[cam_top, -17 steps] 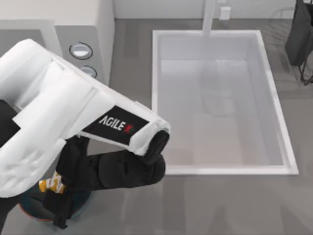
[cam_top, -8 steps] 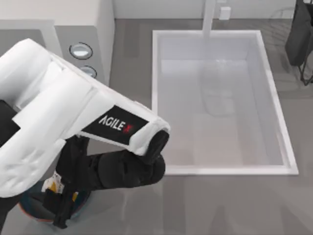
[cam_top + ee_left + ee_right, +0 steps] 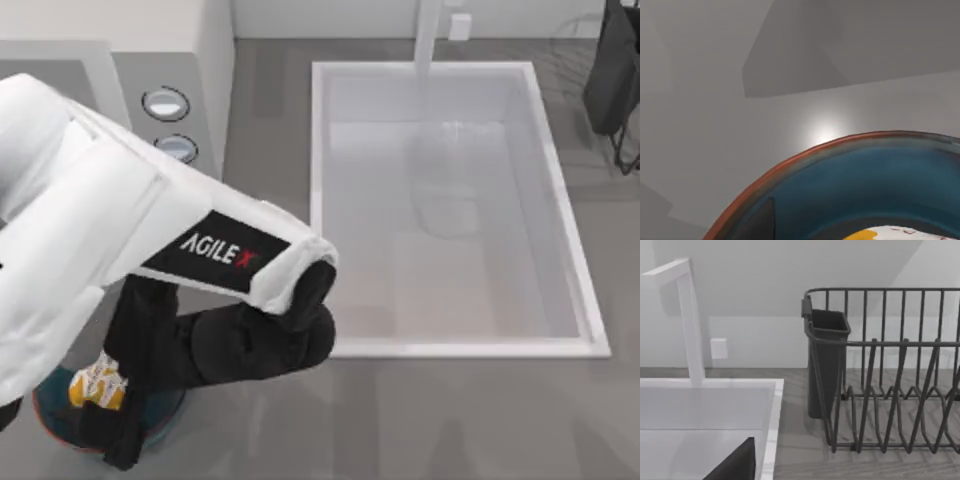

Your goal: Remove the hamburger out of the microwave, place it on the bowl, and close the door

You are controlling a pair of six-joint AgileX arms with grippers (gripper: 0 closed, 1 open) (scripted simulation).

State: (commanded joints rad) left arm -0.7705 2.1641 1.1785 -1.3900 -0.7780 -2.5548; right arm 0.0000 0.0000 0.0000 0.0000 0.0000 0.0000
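Because the burger (image 3: pixel 98 382) must end up in the bowl (image 3: pixel 50 430), the left gripper (image 3: pixel 105 415) hangs low over the blue dish with the wrapped bundle right beneath it, though whether its fingers grip or gape is hidden.

hidden: bowl (image 3: pixel 50 420) mostly under left arm | hamburger (image 3: pixel 98 383) partly covered

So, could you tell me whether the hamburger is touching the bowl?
Cannot tell: in the top view the hamburger sits over the bowl, but the left arm hides their contact.
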